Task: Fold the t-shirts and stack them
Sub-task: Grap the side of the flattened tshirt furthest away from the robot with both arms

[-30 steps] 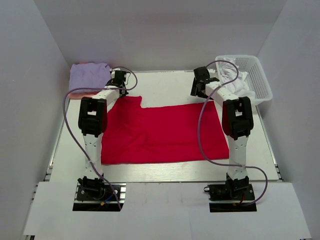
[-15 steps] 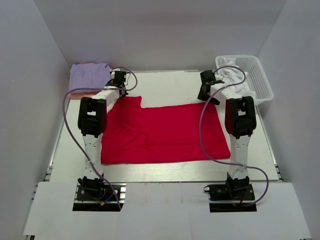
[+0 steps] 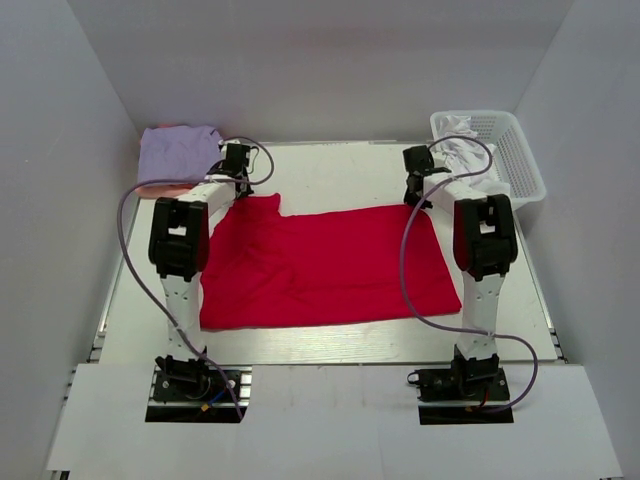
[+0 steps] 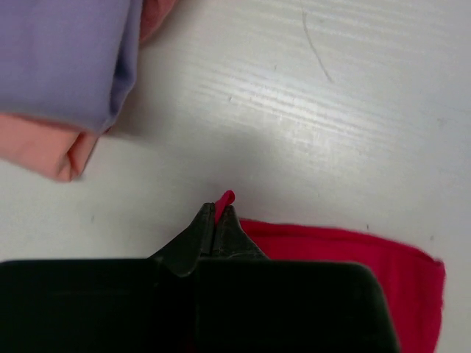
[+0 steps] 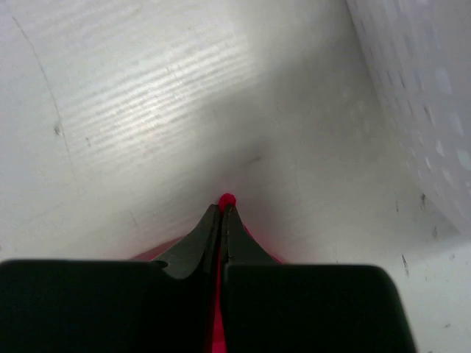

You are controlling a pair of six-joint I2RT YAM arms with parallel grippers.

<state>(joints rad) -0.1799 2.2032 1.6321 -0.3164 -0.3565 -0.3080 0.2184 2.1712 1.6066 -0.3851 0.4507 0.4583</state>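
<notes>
A large bright red t-shirt (image 3: 330, 265) lies spread flat across the table's middle. My left gripper (image 3: 243, 190) is shut on the shirt's far left corner, and a sliver of red cloth (image 4: 224, 198) pokes out between the fingertips. My right gripper (image 3: 415, 197) is shut on the far right corner, with a red tip (image 5: 227, 199) showing past the jaws. A folded lavender t-shirt (image 3: 178, 152) rests on a salmon-pink one (image 3: 150, 188) at the far left; both also show in the left wrist view, the lavender t-shirt (image 4: 62, 59) above the pink t-shirt (image 4: 44, 151).
A white lattice basket (image 3: 505, 150) with pale cloth inside stands at the far right, its wall (image 5: 423, 95) close to my right gripper. Grey walls enclose the table on three sides. Purple cables loop from both arms.
My right gripper has moved from near the basket down to the red shirt's far right corner and shut on it. The left gripper stays shut on its corner, barely shifted.
</notes>
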